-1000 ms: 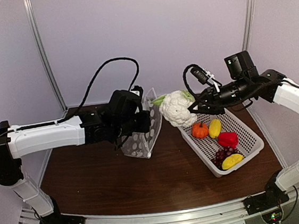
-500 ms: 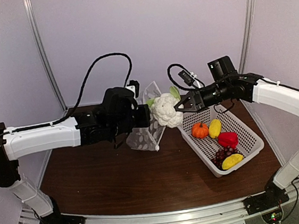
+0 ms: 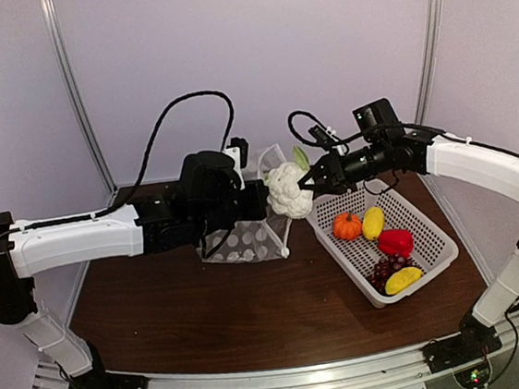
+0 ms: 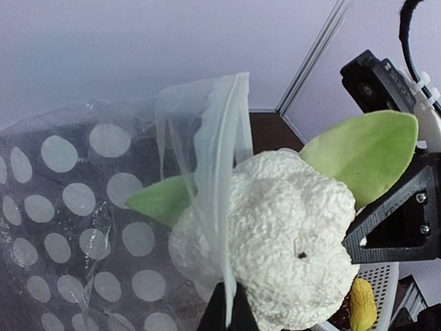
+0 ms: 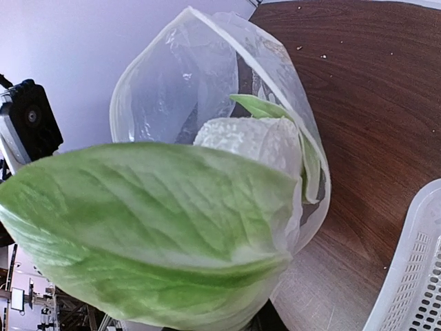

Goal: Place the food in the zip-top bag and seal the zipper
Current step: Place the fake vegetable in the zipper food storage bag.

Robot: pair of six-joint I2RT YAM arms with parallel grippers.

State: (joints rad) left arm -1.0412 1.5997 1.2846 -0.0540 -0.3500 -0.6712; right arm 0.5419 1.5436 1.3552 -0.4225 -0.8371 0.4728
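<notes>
On my right side, the right pincer (image 3: pixel 308 181) is closed on the cauliflower (image 3: pixel 287 190). In the left wrist view one black finger (image 4: pixel 386 224) presses against the white head, just under a green leaf. My left pincer (image 4: pixel 227 312) is pressed together on a fold of the zip-top bag (image 3: pixel 246 242), pinching it at the mouth edge and holding it up off the tabletop (image 3: pixel 207 311).

The cauliflower is at the bag's mouth, touching the plastic. In the right wrist view, the white head shows inside the loop of the pale zipper (image 5: pixel 118 89), and a big leaf fills the foreground. How far inside the head reaches, I cannot tell. The bag's lower part hangs down to the tabletop.

To the right, the white mesh basket (image 3: pixel 435 232) rests on the dark wood. It holds the pumpkin (image 3: pixel 346 226), a yellow piece (image 3: pixel 372 223), the red pepper (image 3: pixel 395 241), the grape bunch (image 3: pixel 385 270) and a second yellow piece (image 3: pixel 403 280). Pale walls (image 3: pixel 336 38) with metal corner posts (image 3: pixel 77 93) close in the cell.
</notes>
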